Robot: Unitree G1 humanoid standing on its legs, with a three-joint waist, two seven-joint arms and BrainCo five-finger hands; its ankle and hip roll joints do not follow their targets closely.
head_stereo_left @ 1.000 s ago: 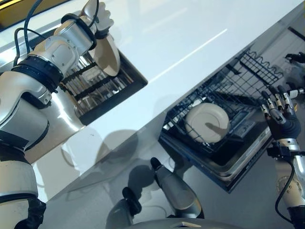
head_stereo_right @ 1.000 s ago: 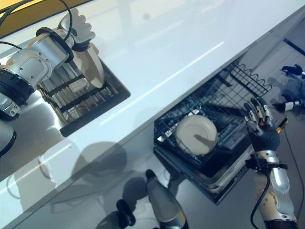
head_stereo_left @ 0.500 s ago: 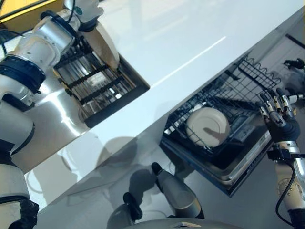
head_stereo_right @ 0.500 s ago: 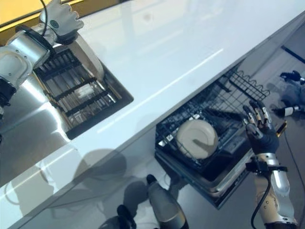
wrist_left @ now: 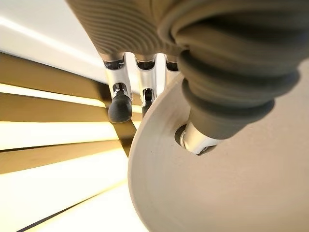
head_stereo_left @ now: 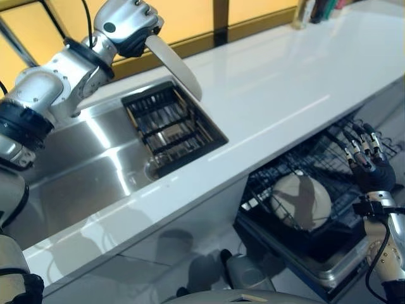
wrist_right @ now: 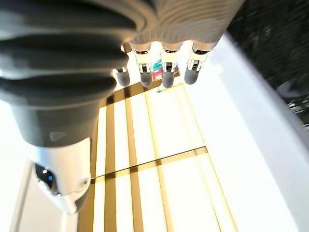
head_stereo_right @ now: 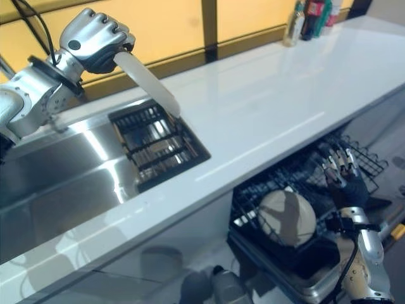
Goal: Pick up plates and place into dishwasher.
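While the left hand (head_stereo_left: 126,25) clamps a cream plate (head_stereo_left: 177,68) by its rim above the sink rack (head_stereo_left: 171,125), the dishwasher rack (head_stereo_left: 316,196), already holding one plate (head_stereo_left: 302,201), lies well off toward the right hand (head_stereo_left: 370,163), which hovers there with fingers spread.

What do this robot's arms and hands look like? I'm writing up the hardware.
Silver-grey jointed arms with black bands and black cables. The left hand and right hand have silver fingers with dark tips and dark ribbed covers over the thumb bases.
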